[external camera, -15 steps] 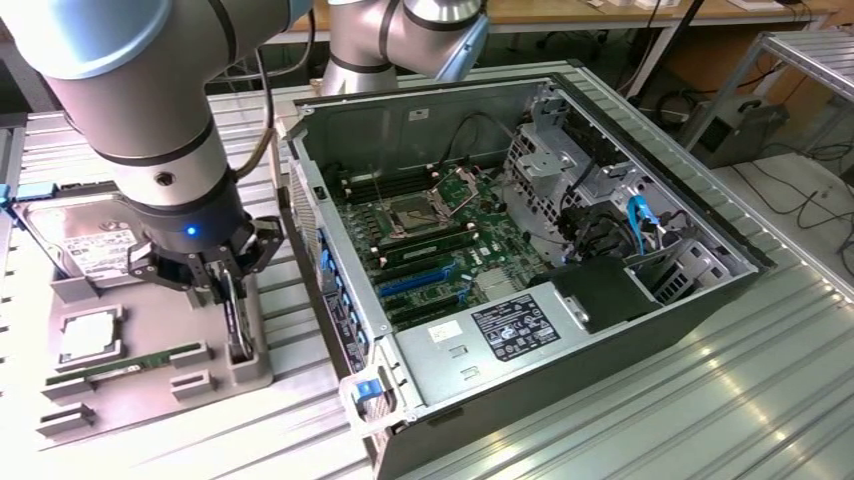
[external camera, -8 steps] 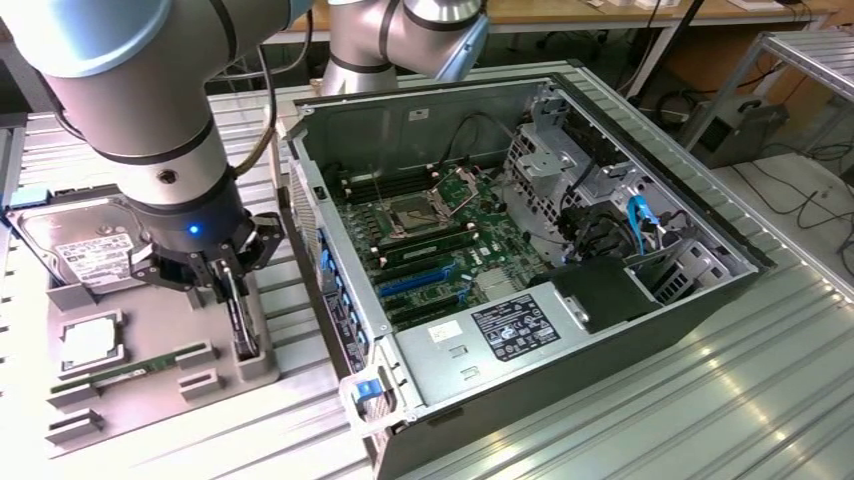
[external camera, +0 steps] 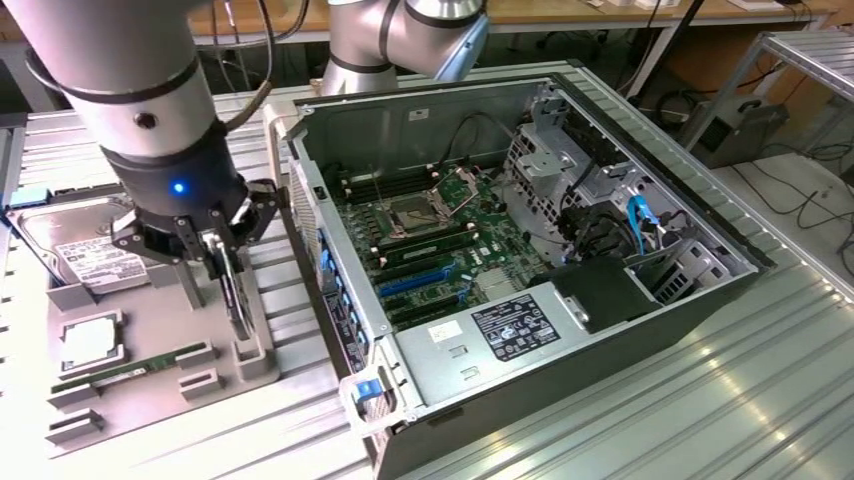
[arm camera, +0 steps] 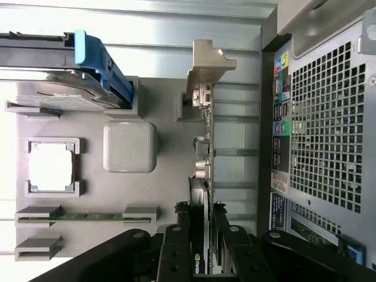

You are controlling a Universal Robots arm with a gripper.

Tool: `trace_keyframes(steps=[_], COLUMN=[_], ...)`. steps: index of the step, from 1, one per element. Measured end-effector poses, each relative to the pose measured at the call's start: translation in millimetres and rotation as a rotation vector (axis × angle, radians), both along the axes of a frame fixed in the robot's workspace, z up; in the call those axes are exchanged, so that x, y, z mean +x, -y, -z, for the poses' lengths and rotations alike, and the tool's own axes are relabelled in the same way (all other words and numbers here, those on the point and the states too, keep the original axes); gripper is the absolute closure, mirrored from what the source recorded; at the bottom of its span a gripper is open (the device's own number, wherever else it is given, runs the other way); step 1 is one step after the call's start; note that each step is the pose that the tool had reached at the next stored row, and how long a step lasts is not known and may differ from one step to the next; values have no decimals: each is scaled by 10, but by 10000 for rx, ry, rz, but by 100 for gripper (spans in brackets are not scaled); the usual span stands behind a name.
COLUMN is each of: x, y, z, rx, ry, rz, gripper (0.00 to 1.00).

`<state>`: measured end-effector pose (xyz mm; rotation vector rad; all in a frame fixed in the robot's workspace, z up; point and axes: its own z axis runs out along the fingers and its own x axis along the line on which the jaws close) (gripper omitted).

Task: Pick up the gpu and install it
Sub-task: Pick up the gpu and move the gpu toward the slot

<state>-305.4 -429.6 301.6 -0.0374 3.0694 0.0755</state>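
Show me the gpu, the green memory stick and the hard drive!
gpu [external camera: 238, 296]: exterior view, middle of its thin black edge.
memory stick [external camera: 134, 368]: exterior view, middle of the green strip.
hard drive [external camera: 91, 262]: exterior view, on its white label.

Exterior high; wrist close above tray [external camera: 154, 320] [arm camera: 170, 153]

Probably a robotics lab or test workshop: a robot arm [external camera: 134, 110] stands over a ribbed metal table [external camera: 747, 390] bearing an open computer case [external camera: 400, 125] and a moulded grey parts tray [external camera: 147, 410] with a gpu [external camera: 240, 300]; cables [external camera: 801, 195] and wooden benches [external camera: 601, 12] lie behind.
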Motion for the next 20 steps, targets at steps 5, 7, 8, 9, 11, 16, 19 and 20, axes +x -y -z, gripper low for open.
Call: trace_keyframes(steps=[5, 7, 8, 9, 11, 16, 19, 20], x=[18, 36, 43, 52, 89, 258, 372, 405], y=[12, 27, 33, 40, 64, 153, 199, 207], z=[-338, -468, -511, -561, -693, -1041, -1219, -1263], rx=[0, 1, 1, 0, 0, 1, 9, 16], ry=[0, -3, -6, -10, -30, -115, -168, -181], rz=[0, -1, 0, 0, 0, 1, 0, 1], gripper=[74, 74, 74, 74, 74, 74, 74, 74])
